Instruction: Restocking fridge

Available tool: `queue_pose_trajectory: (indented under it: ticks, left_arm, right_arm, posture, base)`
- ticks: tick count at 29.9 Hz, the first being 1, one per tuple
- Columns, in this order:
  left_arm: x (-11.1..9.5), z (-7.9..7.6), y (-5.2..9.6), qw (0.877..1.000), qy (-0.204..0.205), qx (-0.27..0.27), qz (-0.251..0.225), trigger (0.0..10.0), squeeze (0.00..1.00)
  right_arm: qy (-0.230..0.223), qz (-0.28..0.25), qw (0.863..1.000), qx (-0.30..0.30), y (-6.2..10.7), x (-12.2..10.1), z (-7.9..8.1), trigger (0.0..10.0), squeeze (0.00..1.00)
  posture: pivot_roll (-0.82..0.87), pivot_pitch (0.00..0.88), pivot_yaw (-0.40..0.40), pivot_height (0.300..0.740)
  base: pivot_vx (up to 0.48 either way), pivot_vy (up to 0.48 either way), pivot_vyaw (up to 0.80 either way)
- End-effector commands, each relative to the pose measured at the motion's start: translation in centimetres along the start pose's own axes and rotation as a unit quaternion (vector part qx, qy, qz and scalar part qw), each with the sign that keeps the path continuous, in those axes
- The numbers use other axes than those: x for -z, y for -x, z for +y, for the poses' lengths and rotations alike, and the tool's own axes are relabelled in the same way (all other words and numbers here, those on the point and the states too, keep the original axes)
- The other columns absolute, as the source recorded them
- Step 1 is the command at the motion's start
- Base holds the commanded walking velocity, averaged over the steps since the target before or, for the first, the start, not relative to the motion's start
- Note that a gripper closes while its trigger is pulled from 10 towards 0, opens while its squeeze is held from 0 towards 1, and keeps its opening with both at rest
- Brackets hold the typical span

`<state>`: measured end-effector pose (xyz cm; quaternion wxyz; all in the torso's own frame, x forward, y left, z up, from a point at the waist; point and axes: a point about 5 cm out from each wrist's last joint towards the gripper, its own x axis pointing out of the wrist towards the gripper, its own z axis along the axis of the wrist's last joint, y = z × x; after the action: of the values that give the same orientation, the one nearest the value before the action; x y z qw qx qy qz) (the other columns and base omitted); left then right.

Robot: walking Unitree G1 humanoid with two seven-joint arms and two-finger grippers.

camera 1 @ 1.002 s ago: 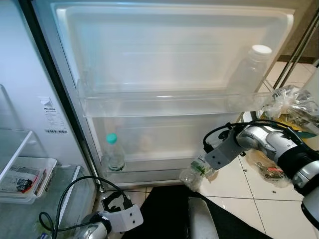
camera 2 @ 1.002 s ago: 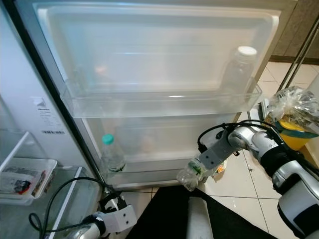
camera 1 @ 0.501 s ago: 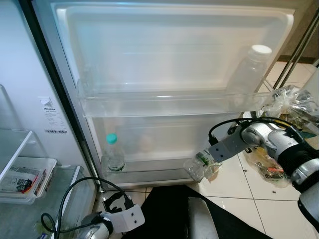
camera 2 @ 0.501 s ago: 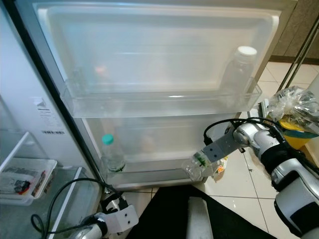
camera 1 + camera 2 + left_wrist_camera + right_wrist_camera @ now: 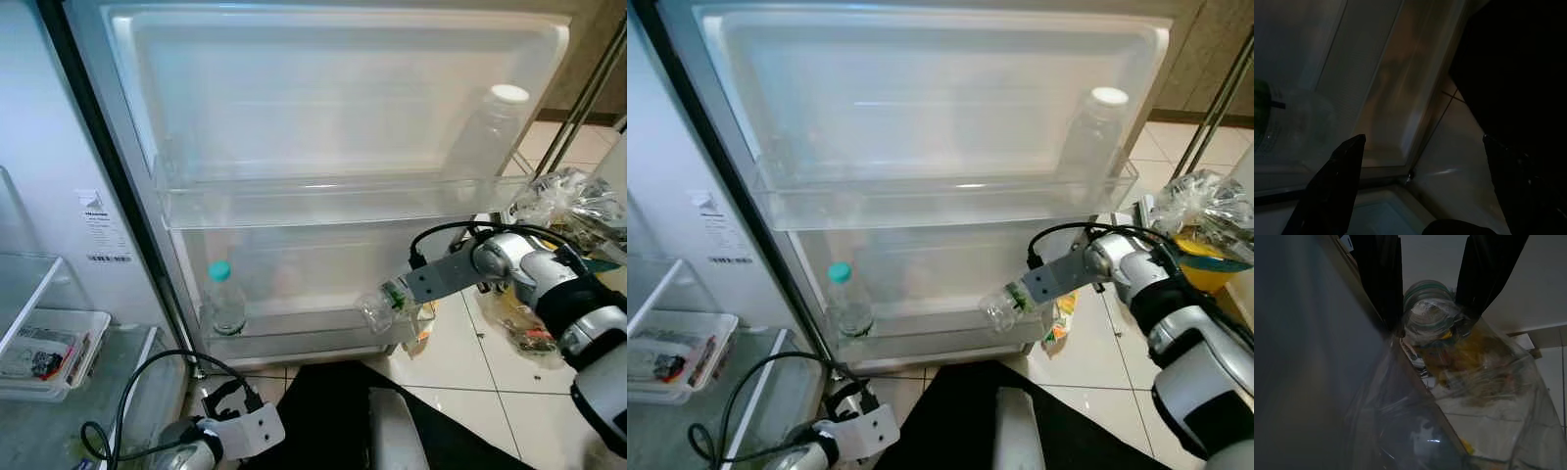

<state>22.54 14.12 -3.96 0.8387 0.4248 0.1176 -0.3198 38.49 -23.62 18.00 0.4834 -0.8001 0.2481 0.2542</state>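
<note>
Left eye view shows our right gripper (image 5: 394, 297) at the middle right of the frame, its black fingers squeezed tight on a clear plastic bottle (image 5: 380, 305) lying tipped on its side, right by the low door shelf (image 5: 294, 338) of the open fridge door (image 5: 323, 88). We see a green-capped bottle (image 5: 222, 300) standing in that low shelf toward the left, and a white-capped bottle (image 5: 490, 127) in the shelf above at the upper right. Our left gripper (image 5: 227, 400) hangs low at the bottom left with its fingers spread apart, holding nothing.
</note>
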Motion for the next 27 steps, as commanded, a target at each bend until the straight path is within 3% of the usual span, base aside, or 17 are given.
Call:
queue_pose_trajectory:
  ticks: [1,27]
  left_arm:
    - [0.2,-1.0,0.2,1.0,0.016,0.009,0.01,10.0,0.0]
    - [-0.1,-1.3,0.2,1.0,0.019,0.007,0.007,10.0,0.0]
  right_arm:
    - [0.015,0.013,1.0,-0.001,-0.3,0.2,0.2,10.0,0.0]
    - [0.085,0.05,0.993,0.065,-1.3,-1.8,-1.2,10.0,0.0]
  posture:
    - [-0.08,0.129,-0.079,0.453]
    - [-0.08,0.135,-0.084,0.453]
  base:
    - [0.0,0.0,0.0]
    - [0.0,0.0,0.0]
